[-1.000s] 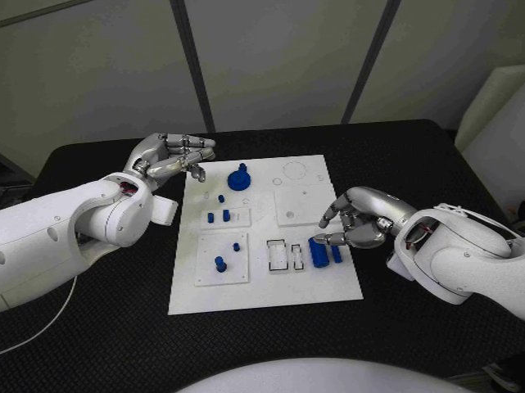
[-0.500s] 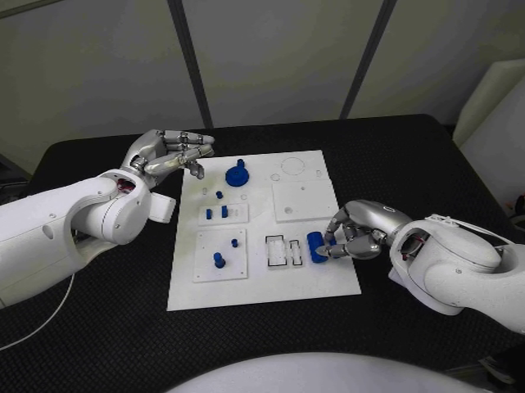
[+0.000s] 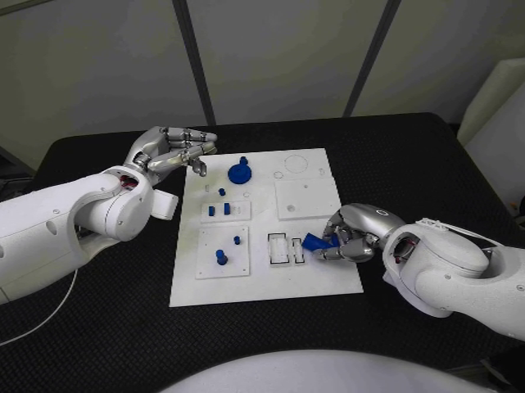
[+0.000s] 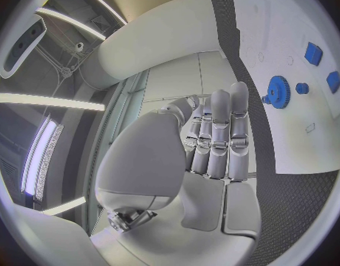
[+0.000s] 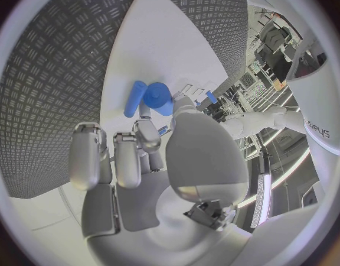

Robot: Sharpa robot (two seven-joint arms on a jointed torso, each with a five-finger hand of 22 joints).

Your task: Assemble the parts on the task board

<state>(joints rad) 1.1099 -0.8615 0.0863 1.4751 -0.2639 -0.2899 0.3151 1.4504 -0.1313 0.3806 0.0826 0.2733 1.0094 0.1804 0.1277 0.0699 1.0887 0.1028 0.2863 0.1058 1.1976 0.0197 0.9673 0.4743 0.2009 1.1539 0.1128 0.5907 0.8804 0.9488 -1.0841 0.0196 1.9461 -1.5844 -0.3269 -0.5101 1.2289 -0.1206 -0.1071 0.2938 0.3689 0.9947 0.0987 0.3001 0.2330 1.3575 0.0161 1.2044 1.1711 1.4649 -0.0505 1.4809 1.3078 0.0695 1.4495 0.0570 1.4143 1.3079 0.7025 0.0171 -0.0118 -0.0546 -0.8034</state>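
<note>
Blue part (image 3: 319, 242), lying flat on the board (image 3: 262, 282) a second ago, now tilts up pinched in the right hand (image 3: 355, 233), apparently ready for slotting, while the left hand (image 3: 174, 150) hovers curled and empty.

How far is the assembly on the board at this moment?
Several small blue parts already stand on the task board, among them a blue gear and pegs. The right hand pinches a blue part beside the two rectangular slots, which look unfilled. The left hand holds nothing.

Blue part (image 3: 317, 242) partly behind right hand (image 3: 355, 233)
</note>
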